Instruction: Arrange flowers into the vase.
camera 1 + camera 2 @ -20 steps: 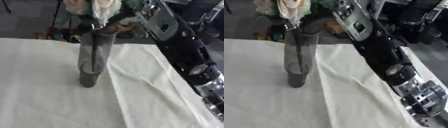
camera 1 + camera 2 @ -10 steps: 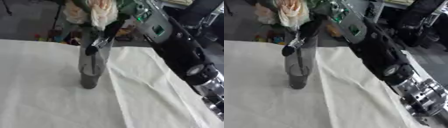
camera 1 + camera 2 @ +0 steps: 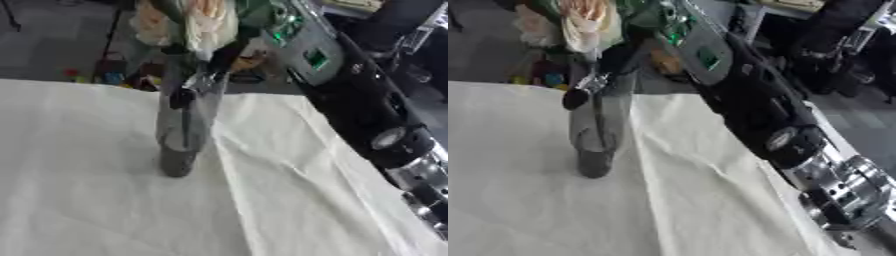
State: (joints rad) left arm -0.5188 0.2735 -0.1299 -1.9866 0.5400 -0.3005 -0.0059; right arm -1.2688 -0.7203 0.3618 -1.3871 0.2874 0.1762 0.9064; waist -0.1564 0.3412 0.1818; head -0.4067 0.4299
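On the pale cloth (image 3: 289, 200) that covers the table stands a tall, narrow vase (image 3: 182, 132) of grey, see-through glass, upright, its dark base resting on the cloth left of the middle of the left eye view; folds in the fabric run away from the foot of the vase toward the lower right; out of the vase's mouth rise the flowers (image 3: 199, 19), cream and pale peach blooms with green leaves beside them, their heads reaching to the top edge of the view; thin dark stems (image 3: 185, 125) show through the glass and run down inside it; the right hand (image 3: 614, 62) comes in from the upper right at the end of a thick black arm (image 3: 754, 107) with a silver joint lower down, and it sits right at the vase's rim, just under the blooms; its dark fingers (image 3: 579, 95) reach down over the mouth and upper wall of the vase, one dark tip lying against the outside of the glass; whether those fingers pinch the stems, close about the rim or do neither I cannot tell, for blooms and leaves hide that part; behind the table's far edge lies a dim floor with small coloured objects (image 3: 92, 76) that cannot be made out.
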